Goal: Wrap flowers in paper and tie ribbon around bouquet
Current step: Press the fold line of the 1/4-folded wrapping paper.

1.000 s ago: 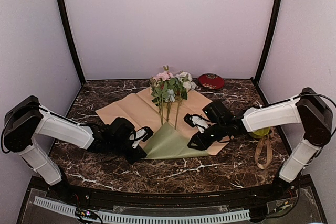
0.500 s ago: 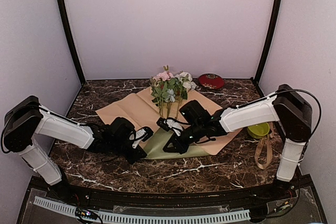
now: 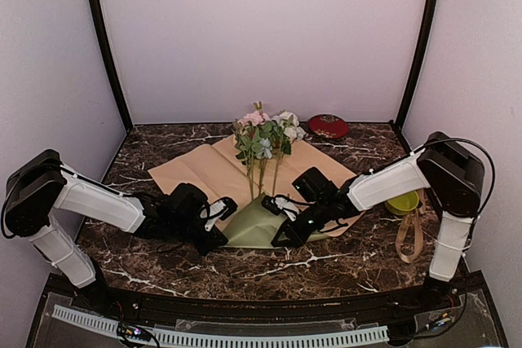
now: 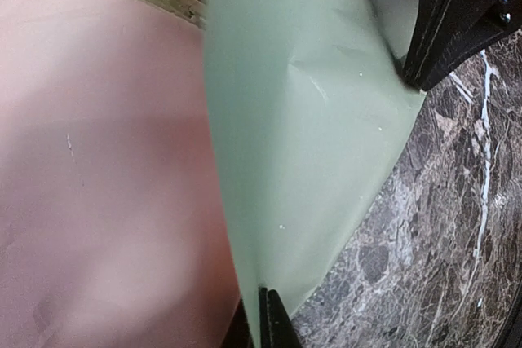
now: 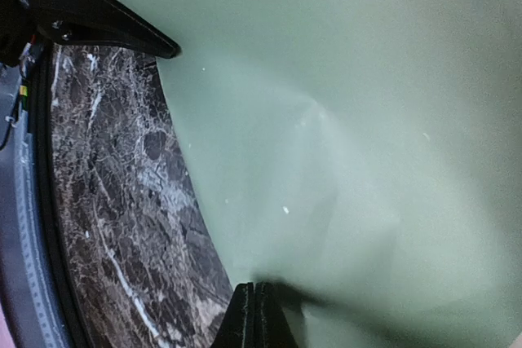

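Now that the right arm has swung in from the right-hand side of the sheet, the right gripper (image 3: pixel 287 232) sits low at the near edge of the worktop (image 3: pixel 342 262). Its jaws, apart a second ago, have come together on the paper (image 3: pixel 196 173), a large thin rectangular sheet lying tan face up in the middle of the worktop. The near corner of that sheet is turned over as a sage-green flap (image 3: pixel 257 222). In the right wrist view the green edge runs straight into the closed tips of the right gripper (image 5: pixel 254 307).

The left gripper (image 3: pixel 218 216) has not moved. It is clamped on the left edge of the same flap, and its own camera shows the paper pinched between its tips.

The flowers (image 3: pixel 263 138), a small bunch of artificial pink and white blooms on long thin green stems, lie along the sheet. The blooms point to the far edge of the worktop, and the stem ends reach down under the flap.

With the flap already folded over the stem ends, I judge the right arm is sliding along the fold to crease it, so the wrapping is only beginning. The ribbon (image 3: pixel 408 234), a narrow shiny tan band, lies untouched by the right edge.
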Available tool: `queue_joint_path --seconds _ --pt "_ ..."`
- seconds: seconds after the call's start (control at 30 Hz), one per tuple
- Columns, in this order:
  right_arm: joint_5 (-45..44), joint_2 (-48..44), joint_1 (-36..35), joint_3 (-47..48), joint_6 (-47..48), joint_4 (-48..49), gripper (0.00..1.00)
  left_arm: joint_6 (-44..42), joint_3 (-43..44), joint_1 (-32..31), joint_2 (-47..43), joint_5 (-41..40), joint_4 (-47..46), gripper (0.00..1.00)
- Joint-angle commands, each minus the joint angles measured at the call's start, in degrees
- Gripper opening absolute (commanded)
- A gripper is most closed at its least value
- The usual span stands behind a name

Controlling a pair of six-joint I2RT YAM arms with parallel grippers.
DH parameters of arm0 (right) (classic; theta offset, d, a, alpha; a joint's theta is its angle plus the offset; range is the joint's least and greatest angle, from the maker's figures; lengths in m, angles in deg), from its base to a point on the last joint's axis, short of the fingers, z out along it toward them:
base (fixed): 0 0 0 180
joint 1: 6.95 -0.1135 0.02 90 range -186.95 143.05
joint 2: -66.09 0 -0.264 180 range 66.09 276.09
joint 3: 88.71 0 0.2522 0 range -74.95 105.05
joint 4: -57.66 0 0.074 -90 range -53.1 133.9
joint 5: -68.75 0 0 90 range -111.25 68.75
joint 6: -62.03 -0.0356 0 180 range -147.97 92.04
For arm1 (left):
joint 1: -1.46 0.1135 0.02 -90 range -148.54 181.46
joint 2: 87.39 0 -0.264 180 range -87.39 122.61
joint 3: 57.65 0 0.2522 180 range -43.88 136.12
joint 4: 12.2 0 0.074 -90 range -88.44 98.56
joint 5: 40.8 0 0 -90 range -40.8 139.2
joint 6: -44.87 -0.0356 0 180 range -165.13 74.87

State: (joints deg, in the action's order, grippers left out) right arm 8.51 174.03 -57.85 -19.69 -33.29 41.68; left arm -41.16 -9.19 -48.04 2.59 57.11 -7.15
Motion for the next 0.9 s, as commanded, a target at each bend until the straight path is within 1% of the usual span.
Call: queue_joint_path --seconds 0.0,0.23,0.5,0.73,0.87 --pt "-2.43 -2.61 4.00 -5.34 -3.02 -2.07 0.00 -0.72 -2.02 0.72 -0.16 -1.21 4.28 0.00" --pt "-4.32 -7.49 5.28 -11.22 -5.51 -4.79 0.00 -0.39 -2.28 0.89 -0.43 -1.16 4.22 0.00" --pt "-9.97 -12.61 5.87 -16.57 -10.05 -10.10 0.00 -0.20 -2.26 1.07 -0.24 -1.22 4.29 0.00" --pt "-12.12 -16.19 11.18 -19.26 -13.63 -16.16 0.00 -0.06 -2.44 1.08 -0.54 -1.51 4.31 0.00" --pt "-12.55 -21.26 13.16 -18.90 -14.06 -19.27 0.00 -0.02 -2.57 1.16 -0.62 -0.88 4.15 0.00"
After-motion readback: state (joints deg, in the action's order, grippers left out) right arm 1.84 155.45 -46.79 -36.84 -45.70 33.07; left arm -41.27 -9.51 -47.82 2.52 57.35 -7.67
